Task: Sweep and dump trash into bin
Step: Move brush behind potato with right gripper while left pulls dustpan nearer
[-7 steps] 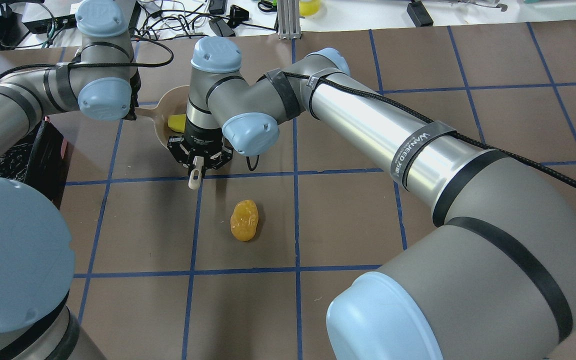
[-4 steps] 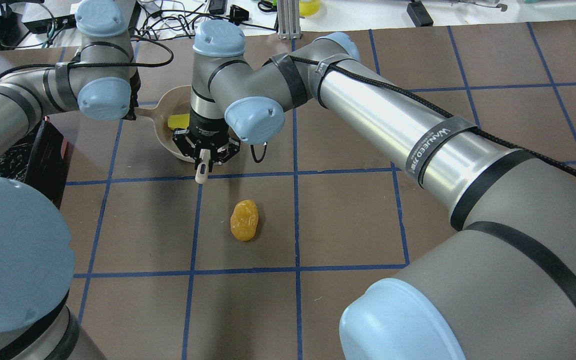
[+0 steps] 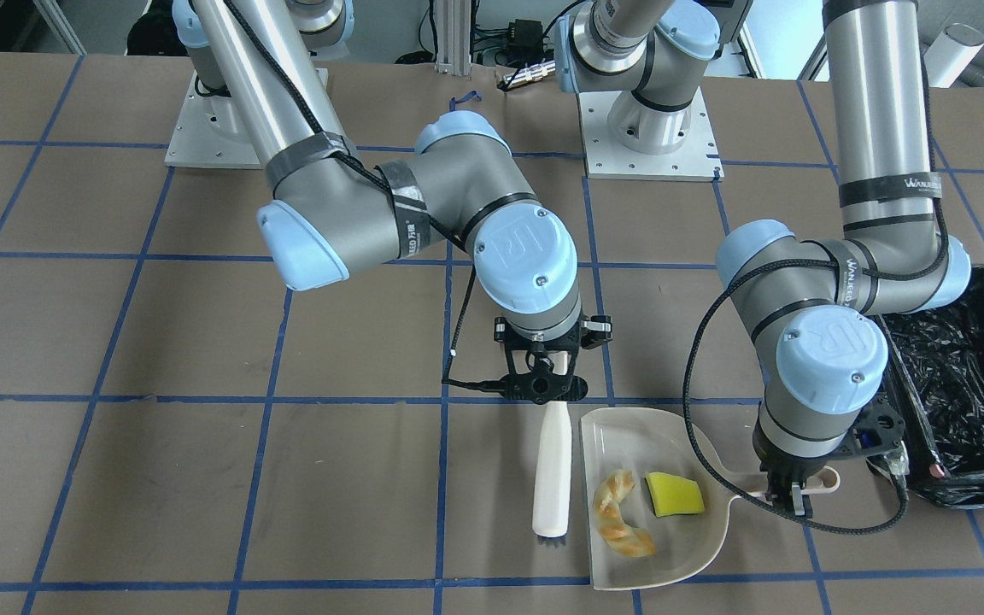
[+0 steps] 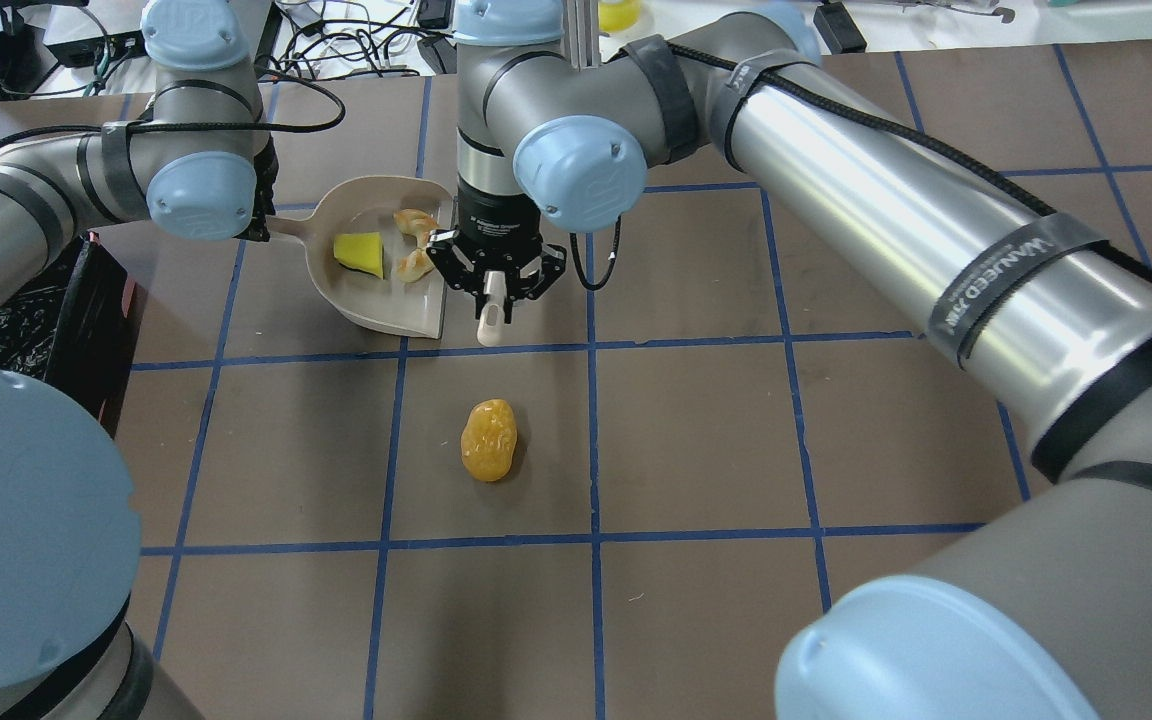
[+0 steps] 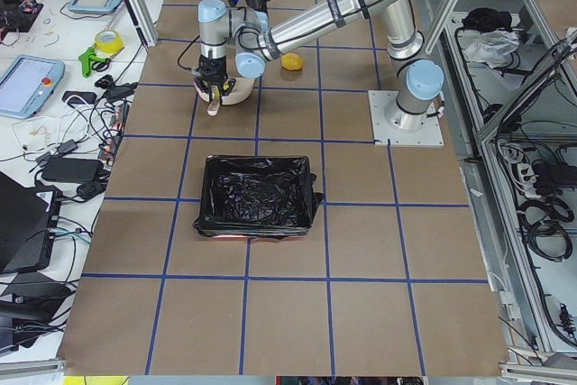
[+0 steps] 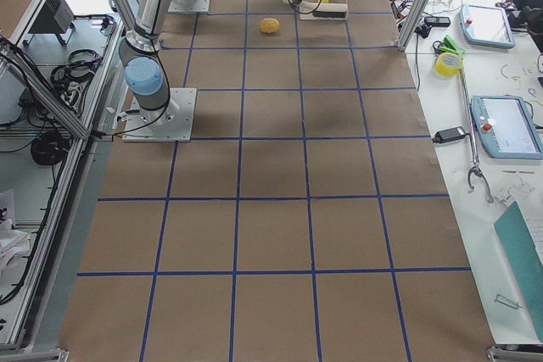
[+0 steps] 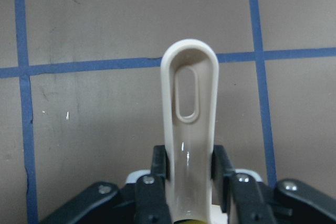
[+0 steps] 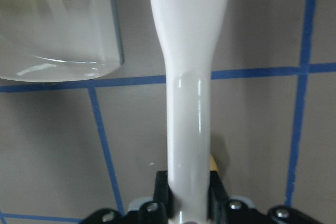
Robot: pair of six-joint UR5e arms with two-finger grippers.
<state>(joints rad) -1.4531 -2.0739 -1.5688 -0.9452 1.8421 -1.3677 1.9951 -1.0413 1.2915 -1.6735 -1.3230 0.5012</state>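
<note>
The croissant (image 3: 620,515) and the yellow sponge (image 3: 674,495) lie inside the beige dustpan (image 3: 629,436). My left gripper (image 3: 791,497) is shut on the dustpan's handle (image 7: 189,129). My right gripper (image 3: 543,380) is shut on the handle of the white hand brush (image 3: 553,470), which stands just outside the pan's open edge, bristles down. The glossy tan-brown lump (image 4: 489,440) lies alone on the table, nearer the robot than the brush (image 4: 489,320). The bin (image 3: 983,495), lined with black plastic, stands beside the left arm.
The table is brown paper with a blue tape grid. The bin also shows in the left side view (image 5: 207,191). Cables and devices lie beyond the table's far edge (image 4: 366,40). The two arm bases (image 3: 646,128) stand at the robot's side.
My right arm has carried the brush out of the dustpan to just beyond its open edge. The croissant and sponge now show in the pan. The lump and dustpan have not moved.
</note>
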